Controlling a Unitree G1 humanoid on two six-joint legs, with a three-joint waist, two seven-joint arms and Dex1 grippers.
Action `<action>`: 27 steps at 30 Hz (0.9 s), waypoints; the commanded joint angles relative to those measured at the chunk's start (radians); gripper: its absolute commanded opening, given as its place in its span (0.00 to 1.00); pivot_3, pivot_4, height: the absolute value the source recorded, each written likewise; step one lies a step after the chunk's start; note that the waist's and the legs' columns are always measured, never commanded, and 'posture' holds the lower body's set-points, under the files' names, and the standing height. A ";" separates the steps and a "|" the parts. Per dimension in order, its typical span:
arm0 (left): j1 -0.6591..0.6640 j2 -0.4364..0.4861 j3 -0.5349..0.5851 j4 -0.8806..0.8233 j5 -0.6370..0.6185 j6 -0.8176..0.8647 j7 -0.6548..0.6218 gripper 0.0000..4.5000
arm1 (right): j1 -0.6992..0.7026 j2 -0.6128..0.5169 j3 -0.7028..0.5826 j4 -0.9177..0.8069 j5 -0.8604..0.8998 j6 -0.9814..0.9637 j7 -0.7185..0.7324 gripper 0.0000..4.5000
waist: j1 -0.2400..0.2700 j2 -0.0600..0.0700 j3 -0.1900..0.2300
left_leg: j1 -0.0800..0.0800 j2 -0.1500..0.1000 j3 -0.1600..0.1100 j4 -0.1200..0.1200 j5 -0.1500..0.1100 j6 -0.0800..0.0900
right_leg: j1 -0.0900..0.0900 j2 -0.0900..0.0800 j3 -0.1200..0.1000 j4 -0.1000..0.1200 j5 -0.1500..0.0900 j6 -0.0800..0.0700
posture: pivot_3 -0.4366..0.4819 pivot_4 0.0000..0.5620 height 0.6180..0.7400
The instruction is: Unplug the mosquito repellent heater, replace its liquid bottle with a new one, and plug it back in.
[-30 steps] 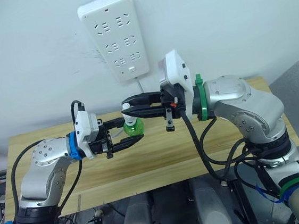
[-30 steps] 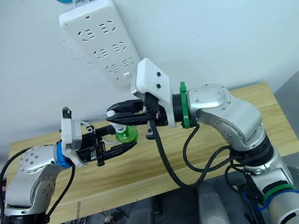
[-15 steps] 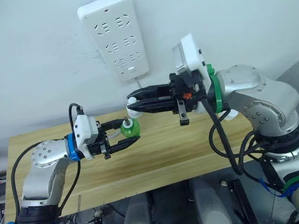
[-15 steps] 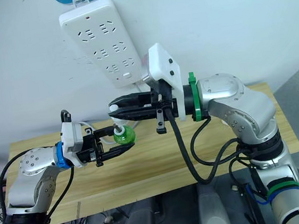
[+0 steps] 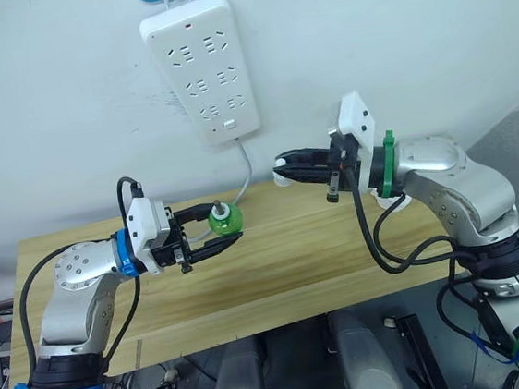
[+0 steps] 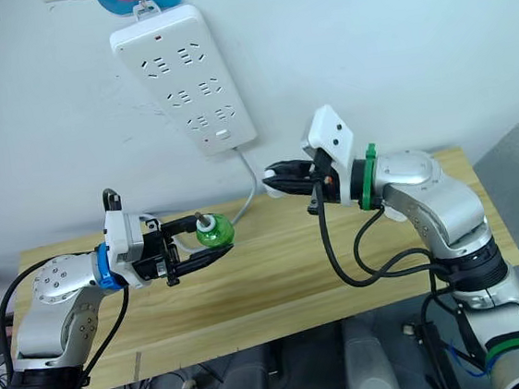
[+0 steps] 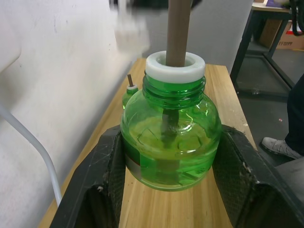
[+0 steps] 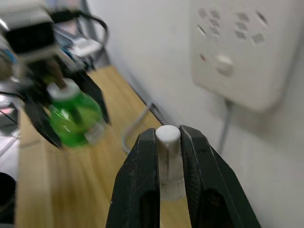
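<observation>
White wall behind the wooden tabletop [image 5: 341,260] carries one power strip [image 5: 199,63], all sockets vacant, its cord [image 5: 243,173] dropping to the tabletop's back edge. Left gripper [image 5: 210,237] fingers are closed on one green liquid bottle [image 5: 224,220] with a white collar and brown wick, held above the tabletop's left half; a second green bottle [image 7: 129,92] stands by the back edge. Right gripper [image 5: 282,167] fingers clamp one small white piece [image 8: 168,164], the held bottle's cap, above the back edge below the strip.
</observation>
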 commanded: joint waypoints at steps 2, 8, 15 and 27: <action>0.009 -0.002 0.023 -0.060 -0.032 0.006 0.013 0.49 | 0.067 0.002 -0.018 0.054 -0.085 -0.129 -0.032 0.07 | 0.000 0.000 0.000 | 0.000 0.000 0.000 0.000 0.000 0.000 | 0.000 0.000 0.000 0.000 0.000 0.000 | 0.26 0.56 0.95; 0.028 0.000 0.025 -0.083 -0.047 0.020 0.024 0.49 | 0.128 0.028 -0.021 0.181 -0.178 -0.247 -0.078 0.07 | -0.001 0.000 0.000 | 0.000 0.000 0.000 0.000 0.000 0.000 | 0.000 0.000 0.000 0.000 0.000 0.000 | 0.27 0.60 0.95; 0.034 0.001 0.030 -0.100 -0.054 0.036 0.034 0.49 | 0.159 0.083 -0.025 0.385 -0.292 -0.400 -0.182 0.07 | 0.001 0.000 0.000 | 0.000 0.000 0.000 0.000 0.000 0.000 | 0.000 0.000 0.000 0.000 0.000 0.000 | 0.29 0.60 0.95; 0.047 0.002 0.036 -0.121 -0.062 0.051 0.049 0.49 | 0.119 0.149 -0.049 0.590 -0.346 -0.500 -0.253 0.07 | 0.000 0.000 0.000 | 0.001 0.000 0.001 0.000 0.000 0.000 | 0.000 0.000 0.001 0.000 0.000 0.000 | 0.31 0.63 0.95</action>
